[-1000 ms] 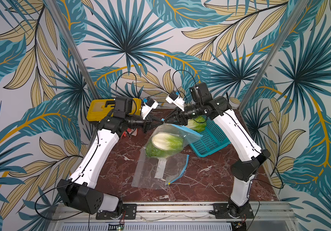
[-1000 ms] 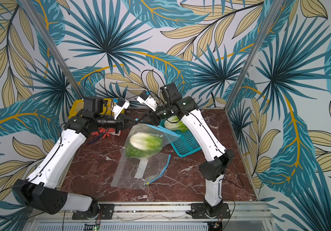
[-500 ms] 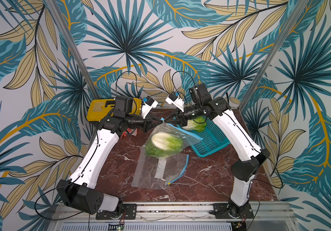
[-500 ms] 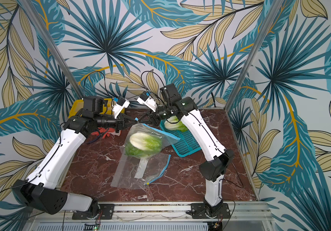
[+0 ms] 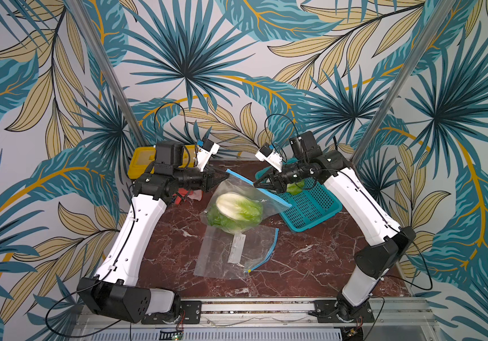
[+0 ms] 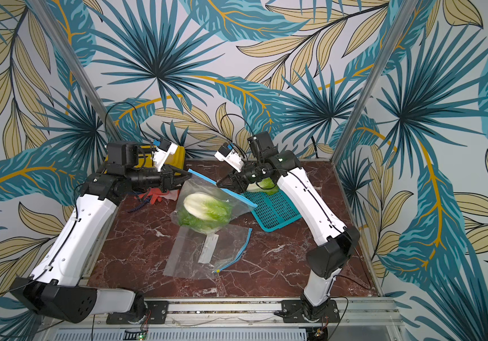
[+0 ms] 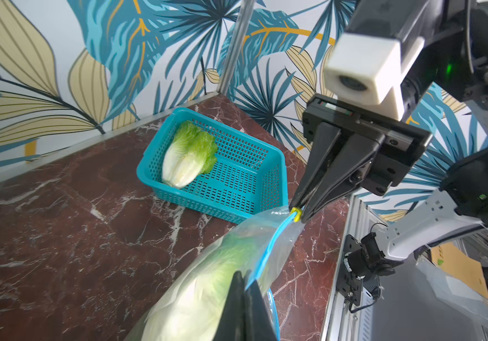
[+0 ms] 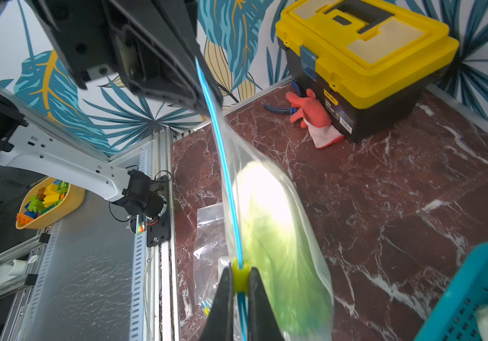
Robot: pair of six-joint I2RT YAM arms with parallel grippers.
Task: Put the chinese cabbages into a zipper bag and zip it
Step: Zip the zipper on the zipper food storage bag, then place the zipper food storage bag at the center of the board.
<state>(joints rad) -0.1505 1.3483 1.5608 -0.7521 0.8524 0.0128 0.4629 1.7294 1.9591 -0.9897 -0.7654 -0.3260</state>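
Hanging between fingers (image 7: 346,174) — zipper bag (image 5: 245,189) holding cabbages (image 5: 238,210).

Basket (image 5: 310,206), toolbox (image 5: 142,161) flank hung bag (image 5: 236,189); table (image 5: 310,265) right-front free.

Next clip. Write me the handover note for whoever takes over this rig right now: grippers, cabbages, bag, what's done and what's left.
Grippers: left gripper shut on the zipper bag, at one end of its blue strip. The right gripper is shut on the yellow slider partway along the strip. The bag hangs between them above the table.
Cabbages: bagged cabbages, one plain, a second seemingly beneath. One cabbage lies in the teal basket.
A spare bag lies flat on the table.
Done: the loading.
Left: zip the bag. I cannot tell whether the strip is sealed.
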